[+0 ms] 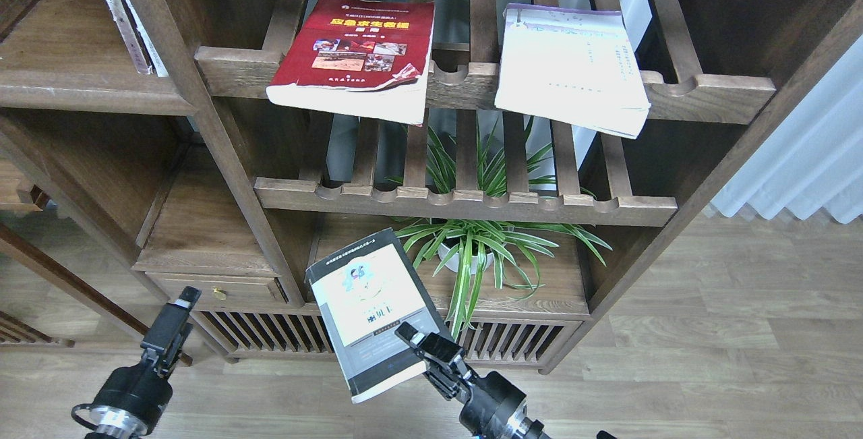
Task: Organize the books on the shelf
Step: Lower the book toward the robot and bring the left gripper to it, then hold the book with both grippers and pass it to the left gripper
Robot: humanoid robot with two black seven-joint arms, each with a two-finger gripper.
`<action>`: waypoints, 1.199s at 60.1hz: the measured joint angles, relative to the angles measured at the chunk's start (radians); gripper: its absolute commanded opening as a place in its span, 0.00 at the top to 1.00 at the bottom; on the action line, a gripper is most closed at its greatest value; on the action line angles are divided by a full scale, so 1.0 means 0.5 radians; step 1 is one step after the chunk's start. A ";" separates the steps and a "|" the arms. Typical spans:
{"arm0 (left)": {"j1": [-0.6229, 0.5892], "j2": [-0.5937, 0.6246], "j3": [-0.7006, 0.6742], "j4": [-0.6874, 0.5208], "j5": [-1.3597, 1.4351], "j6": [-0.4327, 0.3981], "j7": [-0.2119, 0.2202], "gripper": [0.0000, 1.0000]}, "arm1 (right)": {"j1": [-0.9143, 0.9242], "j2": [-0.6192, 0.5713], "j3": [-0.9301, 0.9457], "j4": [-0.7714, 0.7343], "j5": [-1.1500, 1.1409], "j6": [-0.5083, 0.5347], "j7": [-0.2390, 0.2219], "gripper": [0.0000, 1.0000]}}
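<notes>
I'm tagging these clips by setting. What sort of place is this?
Probably a home study or living room: a large dark wooden bookcase with books lying on its racks, a potted plant on a low shelf, wood flooring, and a white curtain at the right.

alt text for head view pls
The right claw holds a dark-grey book up before a wooden bookcase; the left claw hangs empty. A red book and a cream-white book lie on the top slatted rack, a plant below.
</notes>
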 measured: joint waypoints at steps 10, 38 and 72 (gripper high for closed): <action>-0.055 -0.104 0.091 -0.020 -0.001 0.000 0.001 0.00 | -0.013 0.000 -0.036 -0.005 0.002 0.000 -0.045 0.92; -0.136 -0.182 0.291 -0.010 0.002 0.000 -0.002 0.00 | -0.024 0.000 -0.059 -0.005 0.003 0.000 -0.062 0.90; -0.138 -0.242 0.384 -0.007 -0.003 0.000 -0.003 0.03 | -0.051 0.000 -0.063 -0.005 -0.005 0.000 -0.083 0.89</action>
